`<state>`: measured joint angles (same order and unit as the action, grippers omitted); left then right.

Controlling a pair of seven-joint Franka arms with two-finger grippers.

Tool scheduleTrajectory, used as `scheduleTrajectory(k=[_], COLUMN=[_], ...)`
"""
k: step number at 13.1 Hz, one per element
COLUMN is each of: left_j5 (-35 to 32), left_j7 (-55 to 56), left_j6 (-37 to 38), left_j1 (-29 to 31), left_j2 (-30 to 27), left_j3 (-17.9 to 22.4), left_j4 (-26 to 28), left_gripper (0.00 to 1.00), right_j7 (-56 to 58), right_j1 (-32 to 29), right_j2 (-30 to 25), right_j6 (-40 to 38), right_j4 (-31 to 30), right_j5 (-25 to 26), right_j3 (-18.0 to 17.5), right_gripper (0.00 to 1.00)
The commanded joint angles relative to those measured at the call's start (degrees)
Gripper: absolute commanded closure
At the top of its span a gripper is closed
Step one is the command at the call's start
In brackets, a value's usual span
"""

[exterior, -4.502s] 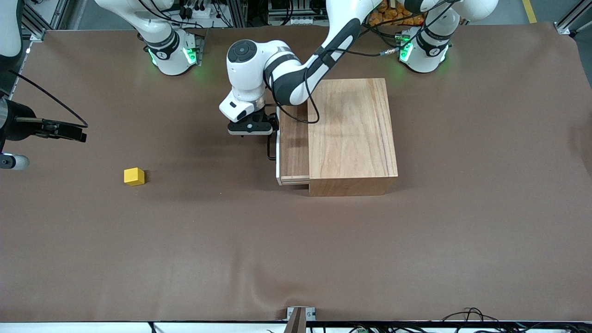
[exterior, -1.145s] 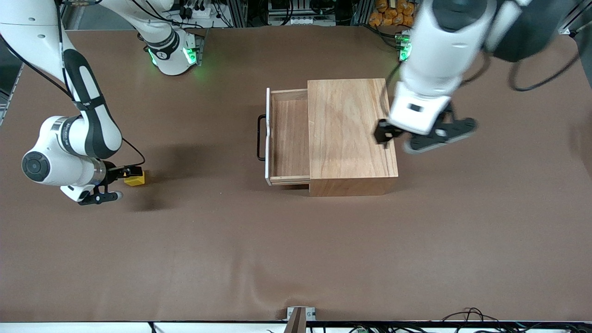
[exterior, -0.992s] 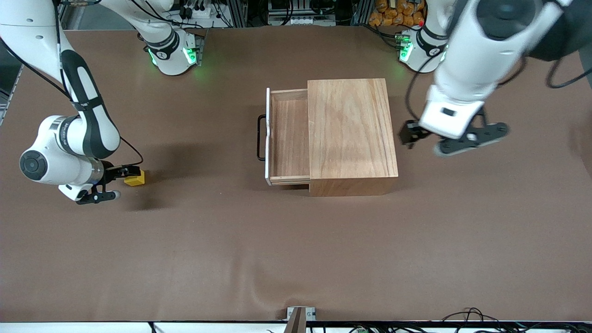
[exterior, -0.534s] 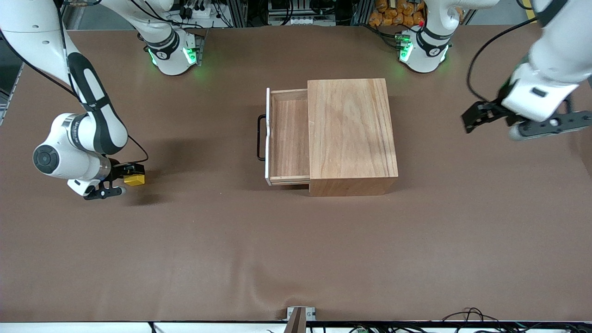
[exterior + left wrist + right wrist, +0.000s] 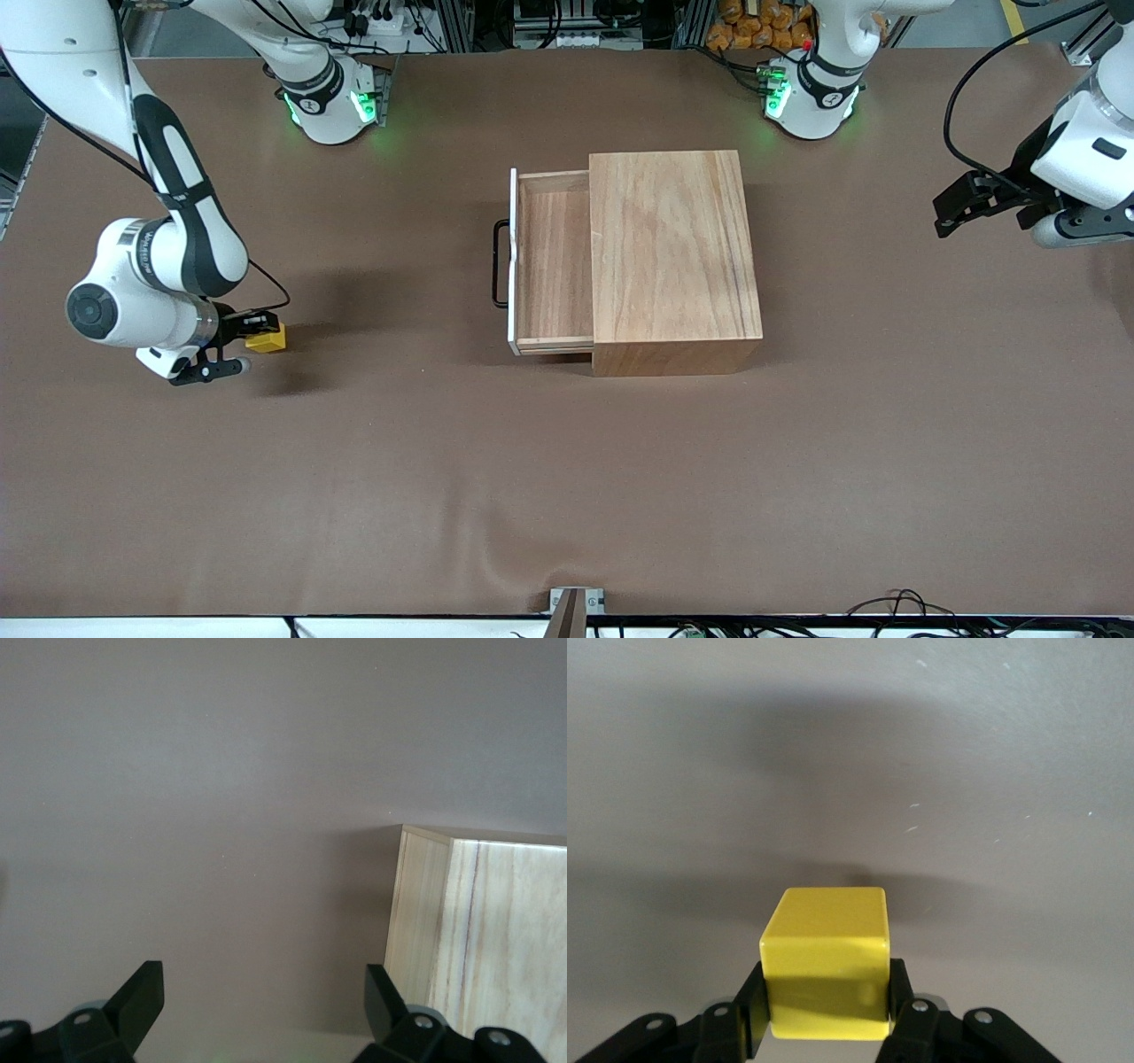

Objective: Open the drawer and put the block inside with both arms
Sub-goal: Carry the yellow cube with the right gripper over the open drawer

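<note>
My right end effector (image 5: 824,1014) clamped on block (image 5: 825,963), low grip; may slip during lift toward drawer (image 5: 554,261). Left end effector (image 5: 261,1014) apart, waiting.

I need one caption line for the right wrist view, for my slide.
Right pincer shut on the yellow block, seen above the brown table.

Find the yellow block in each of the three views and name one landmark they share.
Front view: the yellow block is at the right arm's end of the table, between the right gripper's fingers.
Right wrist view: the block fills the lower middle, clamped between the two black fingers.
Left wrist view: not in it; the table, the wooden box and the gripper's fingers show.
Shared landmark: the brown table cover.
</note>
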<state>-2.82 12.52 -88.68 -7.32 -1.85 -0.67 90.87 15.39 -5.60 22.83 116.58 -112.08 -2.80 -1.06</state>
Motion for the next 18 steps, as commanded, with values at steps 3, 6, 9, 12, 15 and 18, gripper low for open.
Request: scheduleTrajectory(k=[3, 6, 9, 12, 15, 18], left_j5=[1.50, 3.00, 2.91, 2.82, 2.82, 2.47], left_j7=[-3.36, -11.09, -12.08, -12.08, -11.99, -12.08], left_j6=[2.28, 2.81, 2.20, 1.67, 0.97, 0.61], left_j1=[0.55, 3.62, 3.81, 4.68, 4.69, 4.69], left_j2=[-0.26, -0.35, -0.26, -0.17, 0.44, 1.06], left_j3=[-0.56, -0.30, -0.30, -0.30, -0.30, -0.30], left_j4=[-1.13, -0.96, -0.95, -0.26, -0.52, -0.60], left_gripper=[0.00, 0.00, 0.00, 0.00, 0.00, 0.00], right_j7=[-14.81, -32.57, -42.52, -51.12, -56.25, -60.46], right_j1=[8.81, 19.54, 26.41, 30.54, 35.03, 38.19], right_j2=[-1.56, -1.39, -1.30, -0.25, 1.51, 4.75], right_j6=[-24.88, -26.49, -25.27, -19.30, -16.22, -10.16], right_j4=[20.55, 25.76, 27.44, 26.65, 26.47, 25.33], right_j5=[-7.39, -8.00, -8.10, -7.40, -6.43, -4.24], right_j3=[-4.30, -4.65, -7.62, -12.29, -12.30, -12.30], right_gripper=[1.00, 1.00, 1.00, 1.00, 1.00, 1.00])
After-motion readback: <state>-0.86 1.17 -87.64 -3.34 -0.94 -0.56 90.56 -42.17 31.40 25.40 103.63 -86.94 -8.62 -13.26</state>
